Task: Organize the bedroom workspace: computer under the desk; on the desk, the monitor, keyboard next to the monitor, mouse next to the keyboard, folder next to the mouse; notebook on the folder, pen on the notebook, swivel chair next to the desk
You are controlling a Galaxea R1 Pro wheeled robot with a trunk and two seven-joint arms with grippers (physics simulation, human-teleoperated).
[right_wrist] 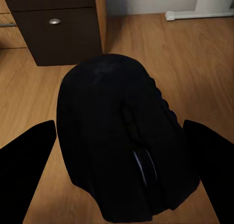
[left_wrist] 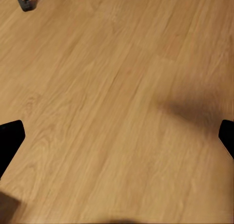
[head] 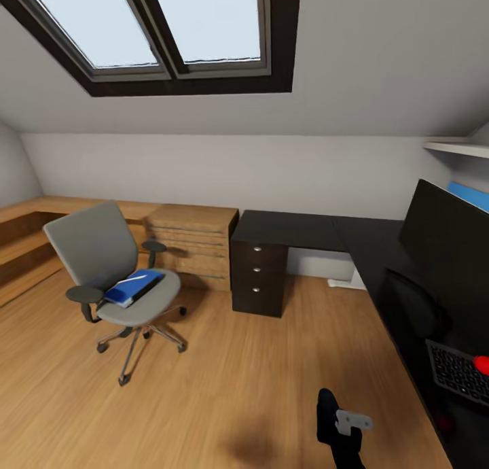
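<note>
The mouse (right_wrist: 124,141) is held between the fingers of the right hand (right_wrist: 119,151) above the floor; it should be carried over the counter (head: 380,251) and set beside the keyboard (head: 456,370), clear of the monitor (head: 448,241); the left hand (left_wrist: 117,136) is spread, empty.

Even daylight from skylights (head: 170,27), soft floor shadows, wide-angle edge stretch, slightly blurred wrist views
</note>
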